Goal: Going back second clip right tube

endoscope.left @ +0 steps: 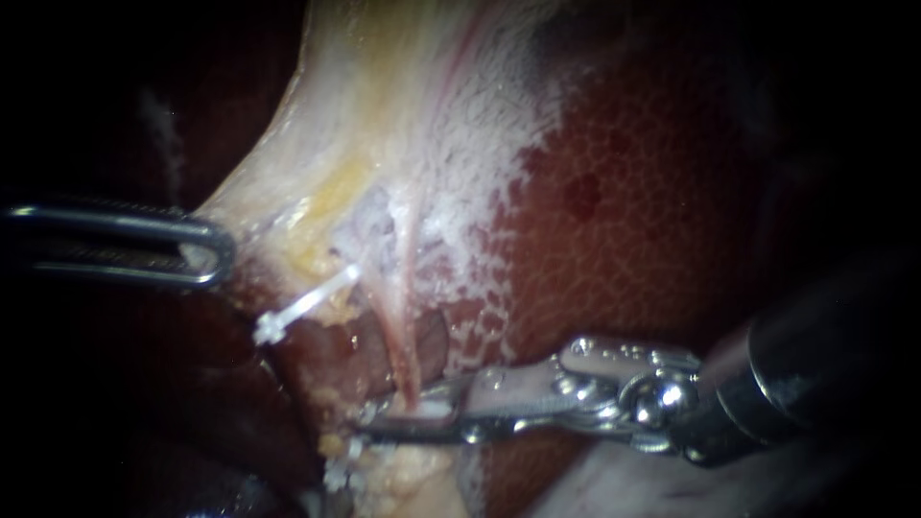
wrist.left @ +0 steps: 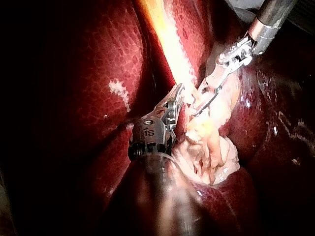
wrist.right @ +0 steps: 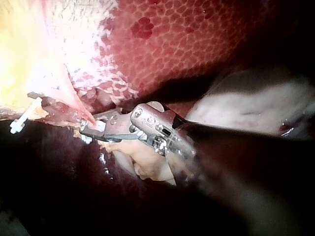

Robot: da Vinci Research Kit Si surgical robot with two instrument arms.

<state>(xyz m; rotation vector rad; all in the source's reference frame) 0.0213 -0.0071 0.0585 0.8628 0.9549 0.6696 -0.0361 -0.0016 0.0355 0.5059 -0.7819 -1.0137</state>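
The pink right tube point(endoscope.left: 411, 345) runs down from the pale gallbladder point(endoscope.left: 365, 115) into the jaws of my right instrument point(endoscope.left: 389, 420). Those jaws lie close together across the tube with a white clip point(endoscope.left: 429, 411) between them. In the right wrist view the same jaws point(wrist.right: 89, 128) pinch the white clip point(wrist.right: 98, 126) at the tube's lower end. Another white clip point(endoscope.left: 305, 305) sits higher up and to the left, clear of the jaws. My left instrument point(endoscope.left: 206, 254) holds the gallbladder's pale edge, jaws shut on it; the left wrist view shows them point(wrist.left: 178, 94) on that tissue.
The dark red mottled liver point(endoscope.left: 624, 211) fills the right side behind the tube. Yellowish fatty tissue point(endoscope.left: 403, 475) lies under the right instrument's jaws. The right instrument's shaft point(endoscope.left: 815, 374) crosses the lower right corner. The left side is dark.
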